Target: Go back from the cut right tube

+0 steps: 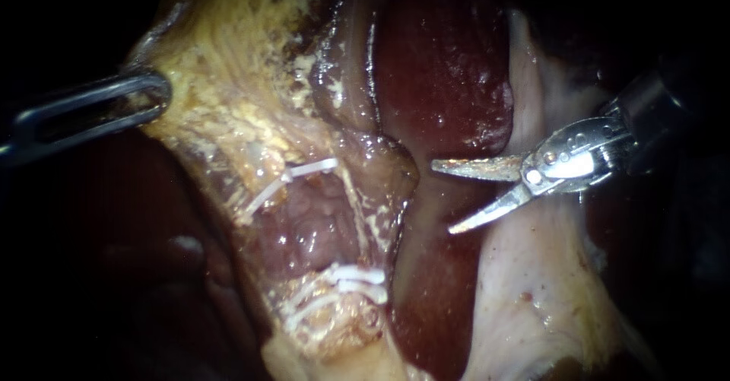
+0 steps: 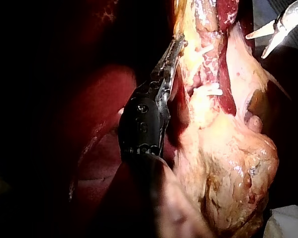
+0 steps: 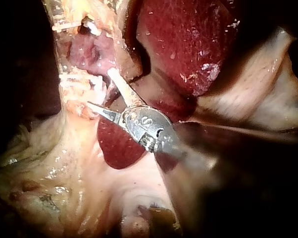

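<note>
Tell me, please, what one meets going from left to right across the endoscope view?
left instrument → yellowish tissue → upper white clip → right instrument, blades open. The liver comes between that clip and those blades.
</note>
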### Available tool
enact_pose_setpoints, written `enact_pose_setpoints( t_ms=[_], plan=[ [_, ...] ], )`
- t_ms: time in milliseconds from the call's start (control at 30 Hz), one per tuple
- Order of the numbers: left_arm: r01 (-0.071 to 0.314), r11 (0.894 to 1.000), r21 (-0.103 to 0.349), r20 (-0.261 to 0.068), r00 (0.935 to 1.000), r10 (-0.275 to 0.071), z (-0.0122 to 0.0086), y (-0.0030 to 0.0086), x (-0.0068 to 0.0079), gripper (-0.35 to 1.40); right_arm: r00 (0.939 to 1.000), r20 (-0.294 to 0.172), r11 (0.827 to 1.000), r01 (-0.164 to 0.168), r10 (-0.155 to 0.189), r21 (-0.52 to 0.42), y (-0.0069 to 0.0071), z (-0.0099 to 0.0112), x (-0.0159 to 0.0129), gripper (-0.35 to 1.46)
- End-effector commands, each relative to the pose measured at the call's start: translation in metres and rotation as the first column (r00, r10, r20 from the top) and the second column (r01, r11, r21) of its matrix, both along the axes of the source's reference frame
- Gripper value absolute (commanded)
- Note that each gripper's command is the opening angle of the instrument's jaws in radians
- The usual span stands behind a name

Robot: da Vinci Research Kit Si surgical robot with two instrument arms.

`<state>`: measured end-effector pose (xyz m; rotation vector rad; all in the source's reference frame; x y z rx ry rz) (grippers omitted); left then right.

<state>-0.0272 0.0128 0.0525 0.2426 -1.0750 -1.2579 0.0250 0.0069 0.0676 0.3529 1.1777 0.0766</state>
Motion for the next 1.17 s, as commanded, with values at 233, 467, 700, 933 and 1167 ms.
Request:
enact_pose_setpoints(
  t_ms=[233,467,700,933,1167],
  plan=[
    [-0.047,0.998,0.038,-0.013,0.9988,0.047,0.0059,-0.0013,-0.0047,-0.35,1.0000,-0.003,1.000,0.004,-0.004,-0.001,-0.0001,0.0001,-0.0004,1.43],
    [-0.091,0.994,0.060,-0.017,0.9956,0.092,0.0107,-0.0021,-0.0101,-0.35,1.0000,-0.003,1.000,0.005,-0.005,-0.001,0.0000,0.0001,-0.0008,1.43],
    [-0.102,0.992,0.068,-0.015,0.9946,0.103,0.0119,-0.0021,-0.0117,-0.35,1.0000,-0.005,1.000,0.008,-0.008,0.001,0.0001,0.0002,-0.0011,1.43],
    [-0.103,0.992,0.068,-0.014,0.9944,0.105,0.0118,-0.0021,-0.0117,-0.35,1.0000,-0.003,1.000,0.005,-0.005,0.000,0.0002,0.0001,-0.0011,1.43],
    [-0.104,0.992,0.068,-0.013,0.9943,0.105,0.0119,-0.0021,-0.0116,-0.35,1.0000,-0.003,1.000,0.005,-0.005,0.000,0.0002,0.0001,-0.0011,1.43]
  ],
)
